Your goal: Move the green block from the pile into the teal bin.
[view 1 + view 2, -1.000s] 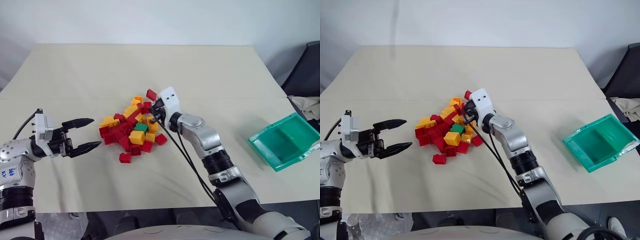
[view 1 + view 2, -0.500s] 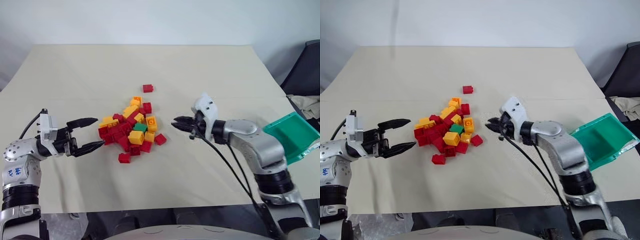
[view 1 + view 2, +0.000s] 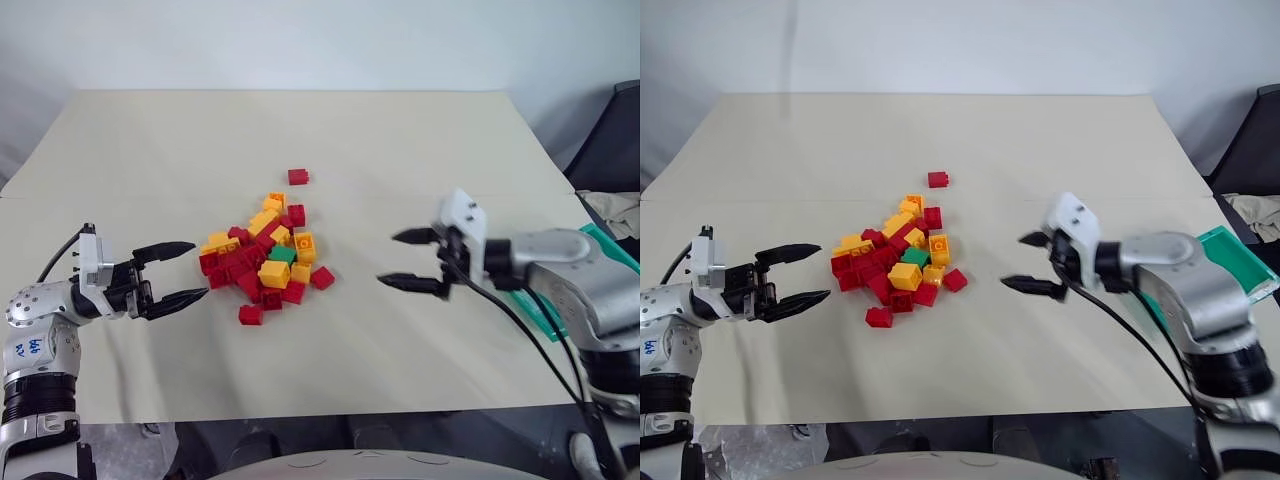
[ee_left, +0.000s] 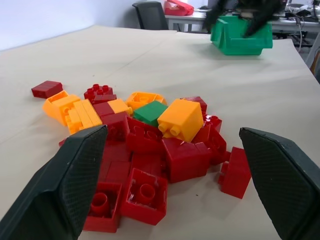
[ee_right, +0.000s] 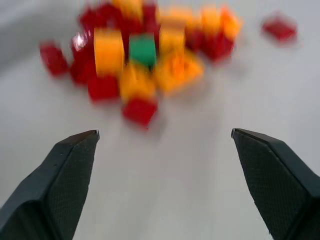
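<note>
Right gripper (image 3: 410, 260) was seen right of centre, fingers spread wide and empty, pointed left toward the pile (image 3: 262, 262); left gripper (image 3: 172, 272) was held low at lower left, jaws parted, nothing gripped. Green block (image 3: 282, 255) was still seated mid-pile, hemmed by red and yellow-orange bricks, with one stray red brick (image 3: 297, 177) above. Teal bin (image 3: 1240, 262) was partly hidden behind the right arm at the right edge.

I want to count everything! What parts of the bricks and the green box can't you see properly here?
- Teal bin: head views, mostly behind the right arm, so its inside stays hidden.
- Pile: lower bricks are covered by upper ones; no exact count.
- Green block: half buried by neighbours.
- Right wrist view: bricks blurred, studs unreadable.
</note>
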Controlling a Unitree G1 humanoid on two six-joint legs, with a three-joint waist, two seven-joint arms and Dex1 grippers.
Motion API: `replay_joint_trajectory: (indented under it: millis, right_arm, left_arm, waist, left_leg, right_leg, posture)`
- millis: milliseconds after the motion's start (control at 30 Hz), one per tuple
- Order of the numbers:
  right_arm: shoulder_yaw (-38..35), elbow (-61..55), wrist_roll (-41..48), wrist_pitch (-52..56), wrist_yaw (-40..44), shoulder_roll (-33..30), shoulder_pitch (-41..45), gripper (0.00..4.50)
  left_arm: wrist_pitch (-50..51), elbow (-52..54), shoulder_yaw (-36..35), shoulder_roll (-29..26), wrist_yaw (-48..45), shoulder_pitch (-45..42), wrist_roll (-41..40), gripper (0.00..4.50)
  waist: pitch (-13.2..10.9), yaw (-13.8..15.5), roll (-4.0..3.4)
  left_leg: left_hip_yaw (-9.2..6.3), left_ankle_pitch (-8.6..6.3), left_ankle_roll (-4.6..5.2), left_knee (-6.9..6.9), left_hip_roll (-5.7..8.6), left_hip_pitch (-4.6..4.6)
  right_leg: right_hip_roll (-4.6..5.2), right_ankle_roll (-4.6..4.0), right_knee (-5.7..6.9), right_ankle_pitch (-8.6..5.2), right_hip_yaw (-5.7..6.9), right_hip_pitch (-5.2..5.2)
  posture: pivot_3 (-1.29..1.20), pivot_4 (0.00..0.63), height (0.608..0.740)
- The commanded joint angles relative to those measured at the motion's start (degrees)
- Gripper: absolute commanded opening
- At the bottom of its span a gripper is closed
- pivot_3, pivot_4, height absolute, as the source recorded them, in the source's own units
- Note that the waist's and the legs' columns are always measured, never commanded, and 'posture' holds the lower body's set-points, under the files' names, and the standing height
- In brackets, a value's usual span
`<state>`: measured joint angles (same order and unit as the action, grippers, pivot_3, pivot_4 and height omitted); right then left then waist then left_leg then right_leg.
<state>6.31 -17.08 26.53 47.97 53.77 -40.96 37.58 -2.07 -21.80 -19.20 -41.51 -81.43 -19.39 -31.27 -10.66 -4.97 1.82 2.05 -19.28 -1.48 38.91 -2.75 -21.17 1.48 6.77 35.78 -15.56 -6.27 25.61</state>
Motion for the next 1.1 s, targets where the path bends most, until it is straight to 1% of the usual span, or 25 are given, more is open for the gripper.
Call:
replay_joint_trajectory:
  millis: [33, 67, 167, 233, 333, 433, 567, 800, 833, 867, 933, 1100]
  right_arm:
    - [5.01, 2.96, -2.70, 1.62, -2.29, 3.47, 5.53, 4.48]
    - [7.01, 5.05, -3.70, 1.43, -2.31, 5.07, 7.40, 4.48]
    - [15.23, 15.62, -9.73, -3.43, -3.11, 12.87, 13.35, 4.48]
    - [17.53, 21.98, -12.70, -6.83, -3.87, 17.18, 15.60, 4.48]
    - [19.57, 29.57, -16.19, -11.66, -4.60, 22.03, 17.92, 4.48]
    - [20.64, 33.23, -18.39, -14.29, -4.00, 24.61, 18.97, 4.48]
    - [23.57, 34.99, -21.01, -15.51, -1.95, 28.00, 19.89, 4.48]
    - [24.31, 38.22, -24.77, -15.30, -1.96, 30.38, 20.23, 4.48]
    - [23.78, 38.20, -24.81, -14.89, -2.21, 30.62, 20.32, 4.10]
    - [22.87, 37.71, -24.49, -14.45, -2.37, 30.86, 20.40, 3.86]
    - [20.65, 36.09, -23.45, -13.86, -2.65, 31.13, 20.58, 3.20]
    - [17.80, 30.07, -22.51, -10.72, -1.35, 29.19, 20.24, 1.50]
  left_arm:
    - [-0.79, 1.53, -0.94, -0.46, 0.20, 0.20, -0.75, 4.50]
    - [-0.79, 1.74, -0.94, -0.30, 0.45, 0.20, -0.75, 4.50]
    - [-1.05, 2.53, -1.24, 0.15, 1.06, 0.73, -0.89, 4.50]
    - [-1.12, 3.16, -1.51, 0.31, 1.49, 1.13, -1.07, 4.50]
    - [-1.25, 4.08, -1.85, 0.45, 2.08, 1.89, -1.22, 4.50]
    - [-1.24, 5.05, -2.17, 0.51, 2.52, 2.76, -1.50, 4.50]
    - [-1.21, 6.82, -3.33, 0.57, 3.57, 4.81, -1.96, 4.50]
    - [-0.97, 8.45, -3.83, 0.62, 4.50, 6.22, -2.49, 4.50]
    - [-0.95, 8.61, -3.88, 0.61, 4.59, 6.35, -2.58, 4.50]
    - [-0.91, 8.82, -3.90, 0.59, 4.63, 6.47, -2.69, 4.50]
    - [-0.71, 9.33, -3.79, 0.62, 4.76, 6.53, -2.86, 4.50]
    - [0.19, 10.90, -2.50, 1.10, 4.85, 5.98, -3.23, 4.50]
  waist:
    - [0.00, 0.10, 0.00]
    - [0.00, 0.13, 0.00]
    - [0.00, 0.02, 0.00]
    - [0.00, -0.12, 0.00]
    - [0.00, 0.01, -0.01]
    - [0.00, 0.06, -0.01]
    - [0.00, -0.33, -0.01]
    - [0.00, -0.42, -0.01]
    - [0.00, -0.42, -0.01]
    - [0.00, -0.42, -0.01]
    - [0.00, -0.40, -0.01]
    - [0.00, -0.14, -0.02]
  left_leg:
    - [-0.01, 0.00, 0.00, 0.01, 0.00, -0.01]
    - [-0.01, 0.00, 0.00, 0.02, 0.00, -0.03]
    - [0.01, 0.00, 0.00, 0.04, 0.03, -0.07]
    - [0.04, 0.00, 0.00, 0.05, 0.03, -0.07]
    - [0.00, 0.00, -0.01, 0.01, 0.00, -0.18]
    - [0.02, 0.00, -0.01, 0.03, 0.04, -0.25]
    - [0.04, -0.01, 0.00, 0.03, 0.04, -0.22]
    - [0.03, -0.02, 0.01, 0.04, 0.06, -0.23]
    - [0.03, -0.02, 0.01, 0.04, 0.06, -0.23]
    - [0.03, -0.02, 0.01, 0.04, 0.06, -0.23]
    - [0.02, -0.02, 0.01, 0.04, 0.06, -0.24]
    - [0.02, -0.02, 0.01, 0.04, 0.07, -0.25]
  right_leg:
    - [0.00, 0.00, 0.01, 0.00, 0.00, 0.00]
    - [0.02, -0.01, 0.01, 0.00, 0.01, 0.01]
    - [0.07, -0.01, 0.00, 0.00, 0.02, 0.02]
    - [0.07, 0.00, 0.10, 0.00, 0.00, 0.03]
    - [0.08, 0.00, 0.16, 0.00, 0.09, 0.10]
    - [0.30, 0.00, 0.13, 0.00, 0.30, 0.13]
    - [0.82, 0.00, 0.14, 0.00, 0.97, 0.14]
    - [0.94, -0.01, 0.16, 0.00, 1.25, 0.11]
    - [0.95, -0.01, 0.16, 0.00, 1.26, 0.11]
    - [0.95, -0.01, 0.16, 0.00, 1.26, 0.11]
    - [0.96, -0.01, 0.16, 0.00, 1.27, 0.11]
    - [1.02, -0.01, 0.15, 0.00, 1.33, 0.11]
  posture:
    - [0.00, 0.150, 0.740]
    - [0.00, 0.150, 0.740]
    - [0.00, 0.150, 0.740]
    - [0.00, 0.150, 0.740]
    - [0.00, 0.150, 0.740]
    - [0.00, 0.150, 0.740]
    - [0.00, 0.150, 0.740]
    - [0.00, 0.150, 0.740]
    - [0.00, 0.150, 0.740]
    - [0.00, 0.150, 0.740]
    - [0.00, 0.150, 0.740]
    - [0.00, 0.150, 0.740]
